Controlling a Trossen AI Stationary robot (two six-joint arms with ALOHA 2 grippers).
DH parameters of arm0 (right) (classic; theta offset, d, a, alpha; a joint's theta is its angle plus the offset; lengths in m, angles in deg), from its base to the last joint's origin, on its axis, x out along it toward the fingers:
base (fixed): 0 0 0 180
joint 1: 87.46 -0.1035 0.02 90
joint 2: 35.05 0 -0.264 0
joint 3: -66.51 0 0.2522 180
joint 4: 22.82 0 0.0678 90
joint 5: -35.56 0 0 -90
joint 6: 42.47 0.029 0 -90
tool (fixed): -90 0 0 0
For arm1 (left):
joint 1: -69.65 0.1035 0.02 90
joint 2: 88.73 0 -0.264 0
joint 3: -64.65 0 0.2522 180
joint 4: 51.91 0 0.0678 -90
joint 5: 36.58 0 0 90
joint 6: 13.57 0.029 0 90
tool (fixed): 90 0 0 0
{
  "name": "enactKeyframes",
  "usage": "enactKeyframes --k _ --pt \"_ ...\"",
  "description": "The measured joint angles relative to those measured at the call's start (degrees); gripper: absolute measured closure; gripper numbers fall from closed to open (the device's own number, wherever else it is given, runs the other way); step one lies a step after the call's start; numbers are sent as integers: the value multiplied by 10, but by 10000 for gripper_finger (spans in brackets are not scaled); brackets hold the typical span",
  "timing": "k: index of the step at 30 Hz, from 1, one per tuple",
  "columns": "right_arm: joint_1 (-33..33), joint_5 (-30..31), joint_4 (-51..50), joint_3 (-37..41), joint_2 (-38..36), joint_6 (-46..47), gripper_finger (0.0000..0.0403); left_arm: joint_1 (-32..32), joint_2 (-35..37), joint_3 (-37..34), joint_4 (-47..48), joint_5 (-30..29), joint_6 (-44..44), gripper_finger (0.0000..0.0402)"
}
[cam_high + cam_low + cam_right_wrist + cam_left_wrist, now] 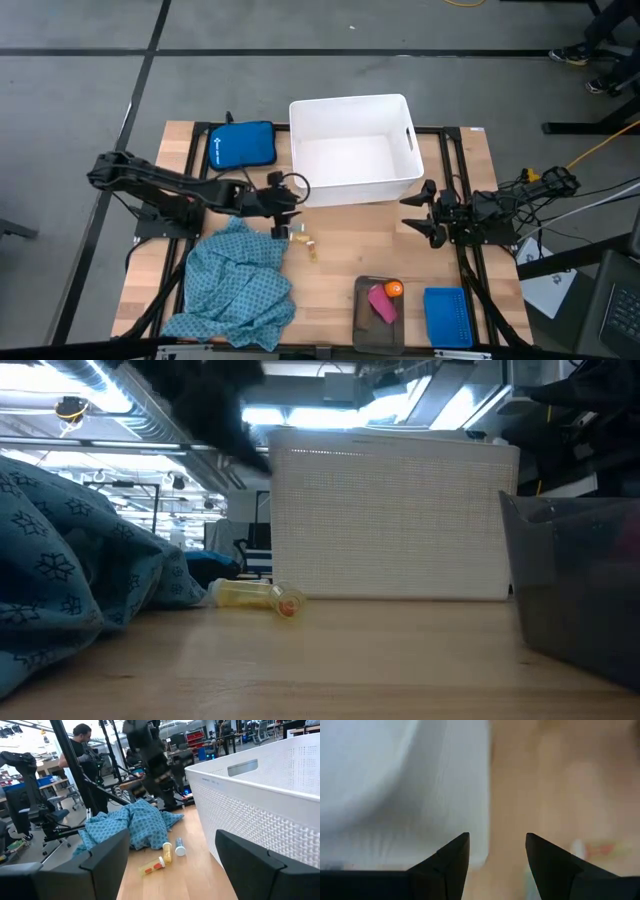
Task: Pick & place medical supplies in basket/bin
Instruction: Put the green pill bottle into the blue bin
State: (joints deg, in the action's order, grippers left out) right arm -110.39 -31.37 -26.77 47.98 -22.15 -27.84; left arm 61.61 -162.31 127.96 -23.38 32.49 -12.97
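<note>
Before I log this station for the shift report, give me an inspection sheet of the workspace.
Surface: wooden table, bare at centre.
Job's things: teal dotted cloth heaped front-left; small vials beside it; pink piece and orange piece in dark tray; white tub at the back; blue ribbed basket front-right.
Clutter: blue zip pouch beside the tub.
Grippers: left gripper open near the tub's corner, holding nothing; right gripper open, waiting right of the tub.
Cables: yellow cable on the floor.
Surroundings: a person behind the table.
</note>
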Motion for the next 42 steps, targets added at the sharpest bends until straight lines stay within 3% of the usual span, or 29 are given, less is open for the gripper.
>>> enactKeyframes --k 3,9,16,25,37,42 --pt "0 0 -1 0 4 0 105 -1 -4 -18 46 -13 -43 208" --pt "0 0 -1 0 13 1 105 -16 -4 -47 98 25 -93 198" --pt "0 -1 -1 0 14 14 105 -21 -19 -91 45 58 -114 178" --pt "0 -1 -2 0 15 14 105 -21 -106 -91 -22 85 -79 177" --pt "0 -1 -4 0 16 14 105 -20 -138 -90 -37 47 -71 178" --pt "0 0 -4 0 16 14 105 -20 -138 -90 -51 61 -52 182"
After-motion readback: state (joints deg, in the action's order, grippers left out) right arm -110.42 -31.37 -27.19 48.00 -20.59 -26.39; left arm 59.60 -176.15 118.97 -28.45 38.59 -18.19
